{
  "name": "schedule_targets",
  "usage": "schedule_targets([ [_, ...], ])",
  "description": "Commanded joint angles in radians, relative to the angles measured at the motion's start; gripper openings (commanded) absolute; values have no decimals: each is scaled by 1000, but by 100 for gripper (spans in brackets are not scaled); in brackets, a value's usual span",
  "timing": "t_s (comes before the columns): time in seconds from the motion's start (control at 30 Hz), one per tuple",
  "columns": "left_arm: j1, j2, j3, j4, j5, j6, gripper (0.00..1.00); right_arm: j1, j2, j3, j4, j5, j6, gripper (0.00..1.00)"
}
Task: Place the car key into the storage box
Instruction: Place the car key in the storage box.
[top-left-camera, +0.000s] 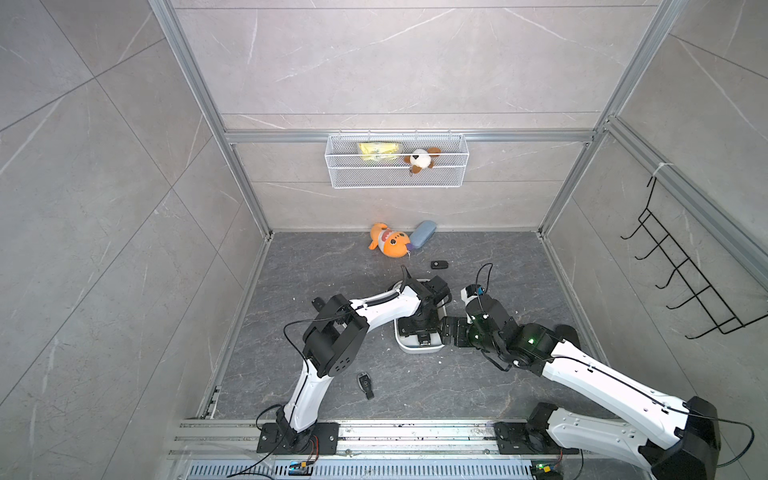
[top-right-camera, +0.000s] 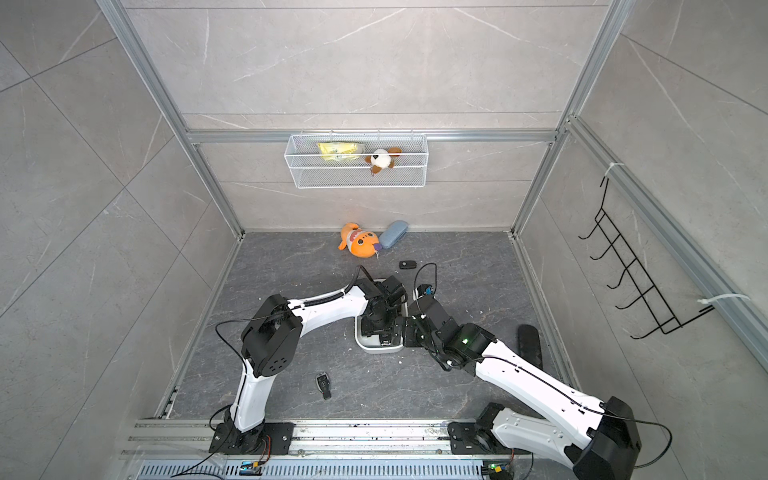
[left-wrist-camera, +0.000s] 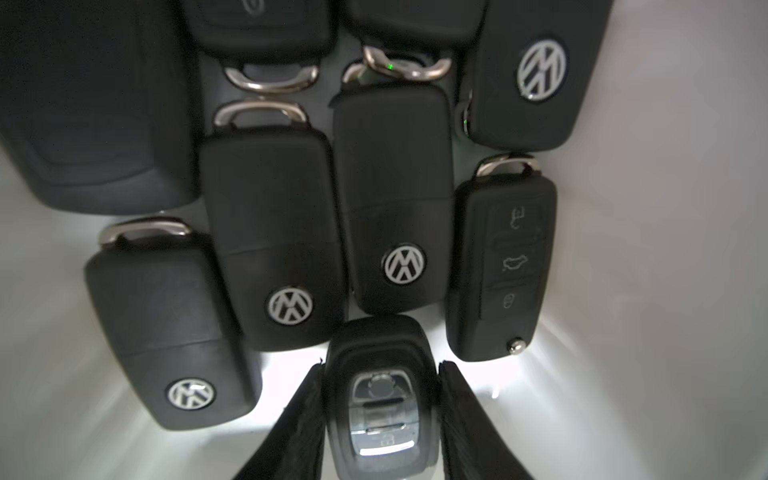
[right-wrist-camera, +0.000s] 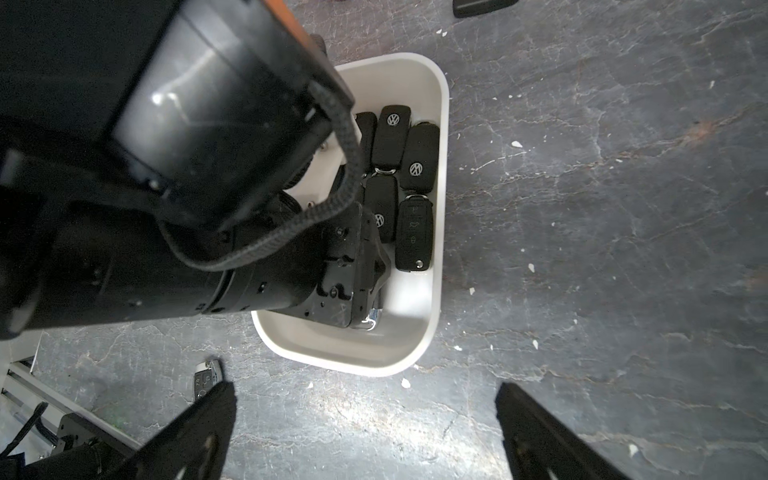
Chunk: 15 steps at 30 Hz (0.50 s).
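Car key (left-wrist-camera: 382, 399) is clamped between the left jaws, inside the storage box (right-wrist-camera: 353, 359), its nose close to the keys (left-wrist-camera: 270, 232) lying there. If the jaws part unevenly or lift early, the key may cling to one side and ride out, or settle across a neighbour. The right jaws, spread wide and empty over the worktop (right-wrist-camera: 582, 249) beside the box, could nudge its wall.

VW badge: silver roundel on at least five black flip keys (left-wrist-camera: 270, 216) lying in the storage box (right-wrist-camera: 415, 299).
Button icons: open-padlock and open-boot outlines on the button-side flip key (left-wrist-camera: 505, 266); its third icon is too faint to read.
Car key (left-wrist-camera: 382, 399): markings on the silver buttons are blurred and unreadable.
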Motion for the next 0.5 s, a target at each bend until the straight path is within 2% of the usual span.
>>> schedule_targets([
  [0.0,-6,8,36,-2,25,-15,31,6,-10,-12,-24,21,10,99],
  [0.13,-6,9,35,-4,26,-8,41,6,-1,-9,-21,19,9,100],
  [0.37,-6,-21,37,-12,22,6,52,6,15,-1,-9,16,6,100],
  [0.47,-6,-38,37,-18,20,9,52,6,23,5,-7,18,2,100],
])
